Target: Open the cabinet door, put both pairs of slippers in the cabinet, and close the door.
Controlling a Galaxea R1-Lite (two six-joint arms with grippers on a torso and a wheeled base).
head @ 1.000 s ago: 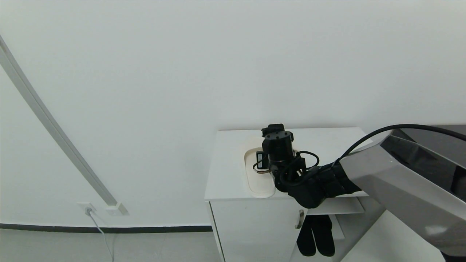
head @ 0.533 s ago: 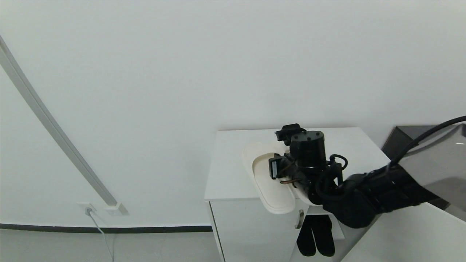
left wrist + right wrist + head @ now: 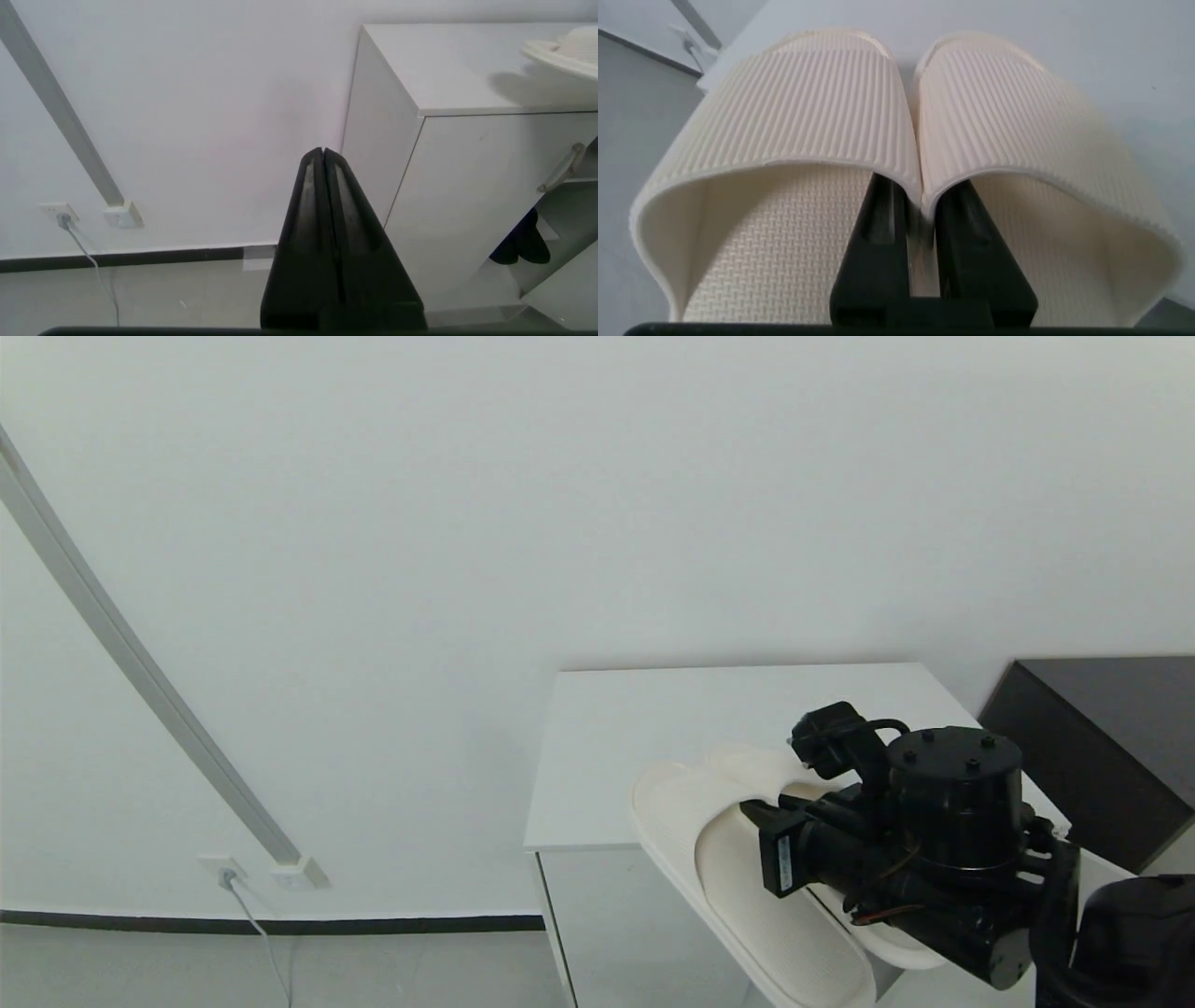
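Note:
A pair of cream slippers (image 3: pixel 747 896) hangs side by side in the air over the front edge of the white cabinet (image 3: pixel 644 747). My right gripper (image 3: pixel 771 847) is shut on them; in the right wrist view its fingers (image 3: pixel 878 243) reach under the straps and pinch the two inner walls of the cream slippers (image 3: pixel 822 121) together. My left gripper (image 3: pixel 323 201) is shut on nothing, held up in front of the cabinet (image 3: pixel 448 187). A black pair of slippers (image 3: pixel 521 247) stands on a shelf in the cabinet's open side, past the door handle (image 3: pixel 562 168).
A dark box (image 3: pixel 1102 747) stands to the right of the cabinet. On the wall at the left are a slanted cable duct (image 3: pixel 131 663), a socket (image 3: pixel 224 873) and a cord running to the floor.
My right arm has lifted the cream slippers off the cabinet top and drawn them forward and to the right, nearer the head camera. It now covers the black slippers in the head view.

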